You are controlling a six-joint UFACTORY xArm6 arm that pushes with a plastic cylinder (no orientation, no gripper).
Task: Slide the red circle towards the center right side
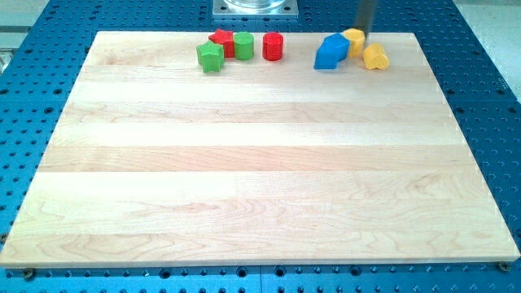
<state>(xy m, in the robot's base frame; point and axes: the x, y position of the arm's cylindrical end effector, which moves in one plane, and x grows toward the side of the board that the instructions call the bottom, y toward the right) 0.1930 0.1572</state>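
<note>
You're still in the approach: my tip [363, 32], bare and clamping nothing, sits far right by the yellow block [354, 40], so bring it round to the red circle's [273, 46] left side.

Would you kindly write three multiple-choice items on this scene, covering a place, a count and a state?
1. Where is the red circle?
A. near the board's top edge
B. board centre
C. bottom right corner

2. How many green blocks are there?
A. one
B. two
C. four

3. My tip is:
A. touching the red circle
B. by the yellow blocks, away from the red circle
C. at the board's bottom

Answers: 1 A, it lies in the top row. 2 B, a green star and a green cylinder. 3 B, the rod ends beside the upper yellow block.
</note>
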